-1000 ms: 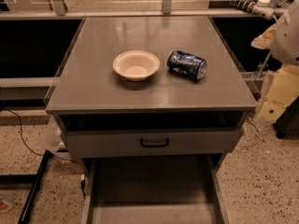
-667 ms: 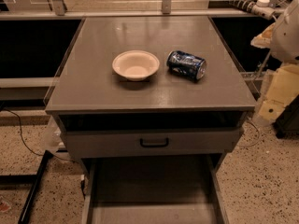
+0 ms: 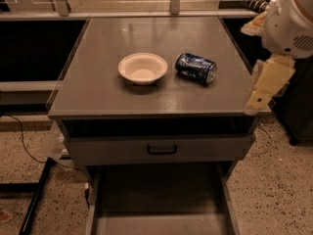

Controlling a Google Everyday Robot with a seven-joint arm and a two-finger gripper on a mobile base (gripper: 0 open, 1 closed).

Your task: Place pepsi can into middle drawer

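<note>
- Pepsi can [image 3: 195, 68]: lying on its side on the gray cabinet top [image 3: 146, 102], right of centre, one silver end turned toward the front right.
- Cream bowl [image 3: 143, 67]: upright, near the can's left, not touching it.
- Drawer front with black handle [image 3: 162, 150]: closed, directly under the cabinet top.
- Middle drawer [image 3: 161, 204]: pulled out below that drawer front, flat gray floor in view; can not inside it.
- Gripper [image 3: 258, 101]: cream-coloured, hanging beside the cabinet top's right front corner, well apart from the can; open.
- White arm housing [image 3: 291, 21]: above the gripper, at the upper right.
- Speckled floor [image 3: 29, 190]: around the cabinet.
</note>
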